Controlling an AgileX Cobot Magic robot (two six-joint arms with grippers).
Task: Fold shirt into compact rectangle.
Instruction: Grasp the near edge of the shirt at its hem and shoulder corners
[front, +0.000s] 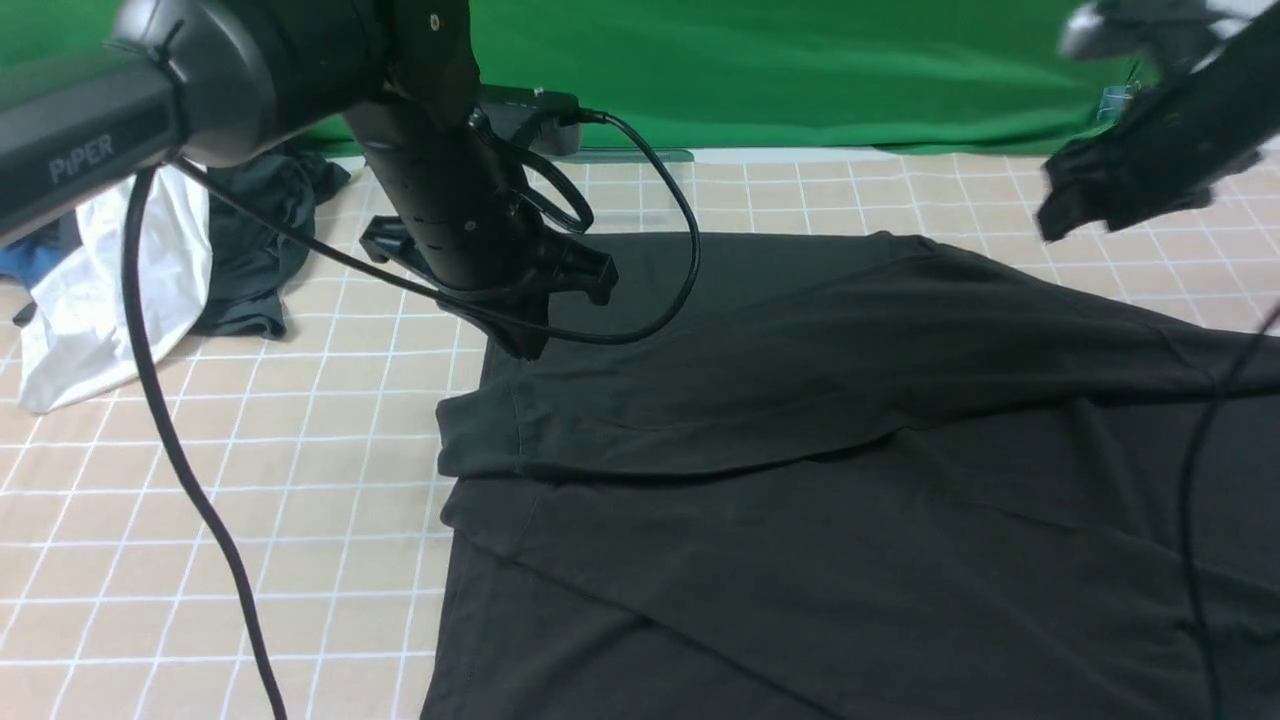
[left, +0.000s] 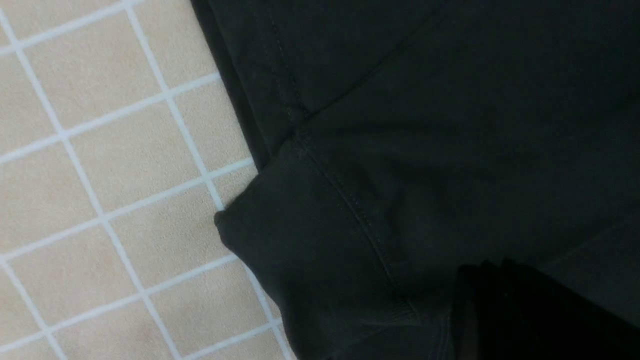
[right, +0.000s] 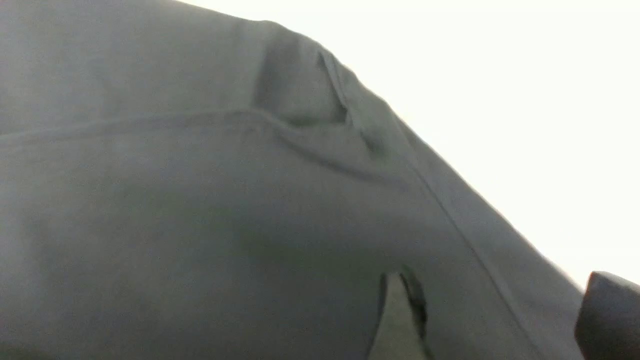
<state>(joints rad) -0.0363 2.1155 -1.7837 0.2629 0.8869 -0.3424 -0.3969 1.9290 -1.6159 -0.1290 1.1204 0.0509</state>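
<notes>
Black-green cotton is filling most of my front view: the shirt is lying flat on the gridded mat, centre to right, running off the near and right edges. One wide band is lying folded over the body, its hem jutting slightly past the layer beneath on the left. By that, I am judging one fold laid and the rectangle far from done. The knit is looking soft, matte and limp, likely to sag wherever it is lifted by one corner.

My left arm is reaching down at the shirt's far left corner, probably to pin or pinch that edge square. The left gripper is hovering over the cloth with jaws together; whether fabric is caught between them I cannot tell. The right gripper is hanging blurred above the far right, over the mat; parted or closed, I cannot tell, its wrist camera showing only close grey cloth and one finger.

Far left, a white garment and a smaller dark grey one are sitting heaped, well apart from the work. Fine stitching is running along the hem.
</notes>
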